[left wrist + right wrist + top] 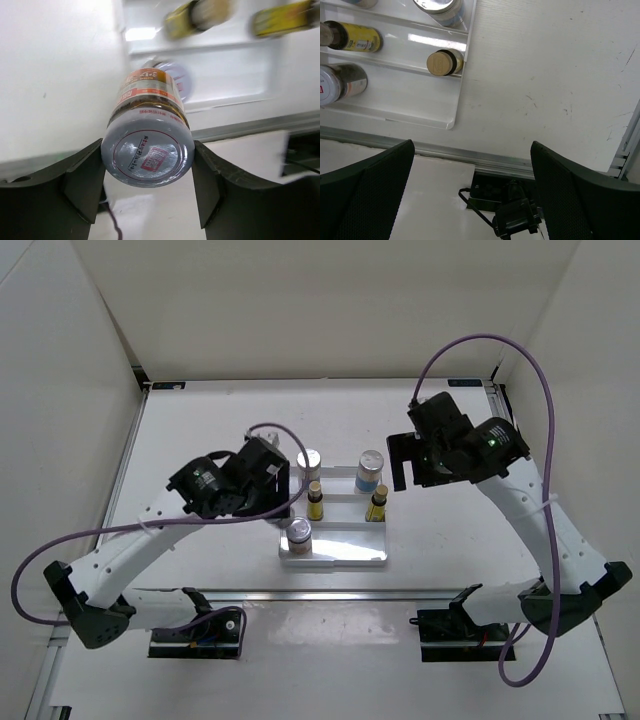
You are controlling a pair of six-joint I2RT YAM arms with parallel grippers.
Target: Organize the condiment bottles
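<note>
- This looks like a robotics lab test cell.
- Plain white panels [70,390] box in a white table [200,420].
- A left arm [150,540] and a right arm [530,510] are mounted by an aluminium rail [330,596].
- Purple cables [545,390] loop overhead.

Held short jar [147,135]: silver lid, reddish label, clamped in the left pincer [147,167], lid facing the wrist camera. Second short jar [299,532]: upright, near-left corner of the tray [345,552]. Left yellow bottle [315,500] and right yellow bottle [377,503]: upright, middle row. Left tall bottle [309,460] and right tall bottle [370,472]: silver-capped, far row.
</note>
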